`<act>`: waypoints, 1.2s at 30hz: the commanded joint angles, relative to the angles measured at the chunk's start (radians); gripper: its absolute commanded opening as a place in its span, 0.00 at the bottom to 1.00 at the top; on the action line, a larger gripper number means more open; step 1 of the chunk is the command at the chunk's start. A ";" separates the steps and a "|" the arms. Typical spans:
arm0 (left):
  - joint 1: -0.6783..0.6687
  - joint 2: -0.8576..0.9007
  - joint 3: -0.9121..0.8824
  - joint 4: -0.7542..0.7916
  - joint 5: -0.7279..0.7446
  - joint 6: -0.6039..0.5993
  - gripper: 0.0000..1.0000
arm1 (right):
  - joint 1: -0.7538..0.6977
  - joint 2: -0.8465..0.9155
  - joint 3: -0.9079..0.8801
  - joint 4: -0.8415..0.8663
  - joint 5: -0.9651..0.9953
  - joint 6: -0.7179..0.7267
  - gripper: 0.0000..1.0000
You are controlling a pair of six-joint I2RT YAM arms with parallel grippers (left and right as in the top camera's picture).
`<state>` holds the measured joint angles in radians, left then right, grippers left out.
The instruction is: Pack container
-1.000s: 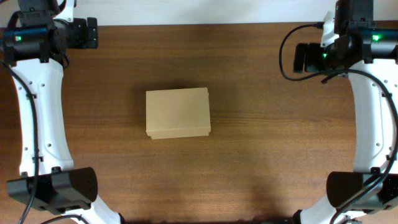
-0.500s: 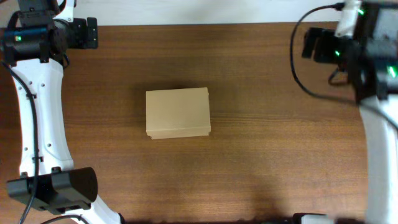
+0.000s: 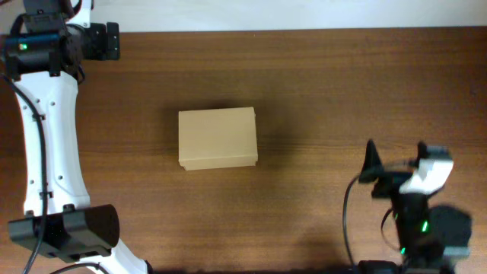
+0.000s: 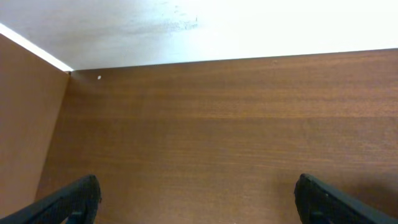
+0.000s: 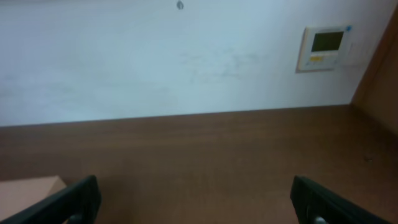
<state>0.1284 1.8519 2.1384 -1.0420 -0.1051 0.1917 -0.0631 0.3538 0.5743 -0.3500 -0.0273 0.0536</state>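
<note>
The container [image 3: 218, 138] is a plain tan cardboard box with its lid down, lying in the middle of the wooden table. One corner of it shows at the bottom left of the right wrist view [image 5: 28, 193]. My left gripper [image 3: 110, 39] is at the far left back corner, far from the box; its fingers [image 4: 196, 202] are wide apart and empty. My right gripper [image 3: 373, 171] is high over the table's right side, right of the box and apart from it; its fingers [image 5: 196, 202] are wide apart and empty.
A white wall runs behind the table's back edge, with a small wall panel [image 5: 324, 46] on it. A brown side board [image 4: 25, 124] stands at the table's left end. The left arm's base [image 3: 68, 232] sits at the front left.
My right arm has swung from the back right corner to the middle of the table's right side. The left arm and the box have not moved.
</note>
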 commanded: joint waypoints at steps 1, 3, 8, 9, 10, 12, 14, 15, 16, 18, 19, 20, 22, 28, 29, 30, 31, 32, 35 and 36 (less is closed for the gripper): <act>-0.001 -0.003 0.007 0.002 0.000 0.016 0.99 | -0.004 -0.217 -0.173 0.010 -0.018 0.006 0.99; -0.001 -0.003 0.007 0.002 0.000 0.016 1.00 | -0.004 -0.287 -0.254 0.010 -0.018 0.006 0.99; -0.001 -0.003 0.007 0.002 0.000 0.016 1.00 | -0.004 -0.325 -0.369 0.010 -0.079 0.006 0.99; -0.001 -0.003 0.007 0.002 0.000 0.016 1.00 | -0.004 -0.325 -0.380 0.010 -0.096 0.006 0.99; -0.001 -0.003 0.007 0.002 0.000 0.016 1.00 | -0.004 -0.327 -0.385 0.008 -0.107 0.006 0.99; -0.001 -0.003 0.007 0.002 0.000 0.016 1.00 | -0.003 -0.341 -0.386 -0.010 -0.121 0.006 0.99; -0.001 -0.003 0.007 0.002 0.000 0.016 1.00 | -0.003 -0.352 -0.386 -0.021 -0.120 0.006 0.99; -0.001 -0.003 0.007 0.002 0.000 0.016 1.00 | -0.003 -0.352 -0.386 -0.025 -0.121 0.006 0.99; -0.001 -0.003 0.007 0.002 0.000 0.016 1.00 | -0.003 -0.352 -0.386 -0.038 -0.120 0.006 0.99; -0.001 -0.003 0.007 0.002 0.000 0.016 1.00 | -0.003 -0.352 -0.386 -0.067 -0.120 0.006 0.99; -0.001 -0.003 0.007 0.002 0.000 0.016 1.00 | -0.003 -0.352 -0.386 -0.084 -0.120 0.006 0.99; -0.001 -0.003 0.007 0.002 0.000 0.016 1.00 | -0.003 -0.352 -0.386 -0.101 -0.120 0.006 0.99; -0.001 -0.003 0.007 0.002 0.000 0.016 1.00 | -0.003 -0.352 -0.386 -0.138 -0.120 0.006 0.99; -0.001 -0.003 0.007 0.002 0.000 0.016 1.00 | -0.003 -0.352 -0.386 -0.258 -0.120 0.006 0.99; -0.001 -0.003 0.007 0.002 0.000 0.016 0.99 | -0.003 -0.352 -0.386 -0.280 -0.120 0.006 0.99; -0.001 -0.003 0.007 0.002 0.000 0.016 1.00 | -0.003 -0.352 -0.386 -0.296 -0.120 0.006 0.99; -0.001 -0.003 0.007 0.002 0.000 0.016 1.00 | -0.003 -0.352 -0.386 -0.312 -0.120 0.006 0.99; -0.001 -0.003 0.007 0.002 0.000 0.016 1.00 | -0.003 -0.352 -0.386 -0.329 -0.120 0.006 0.99; -0.001 -0.003 0.007 0.002 0.000 0.016 1.00 | -0.003 -0.351 -0.386 -0.369 -0.120 0.006 0.99; -0.001 -0.003 0.007 0.002 0.000 0.016 0.99 | -0.003 -0.351 -0.386 -0.381 -0.120 0.006 0.99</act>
<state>0.1284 1.8519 2.1387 -1.0420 -0.1055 0.1917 -0.0631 0.0139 0.1932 -0.7151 -0.1337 0.0532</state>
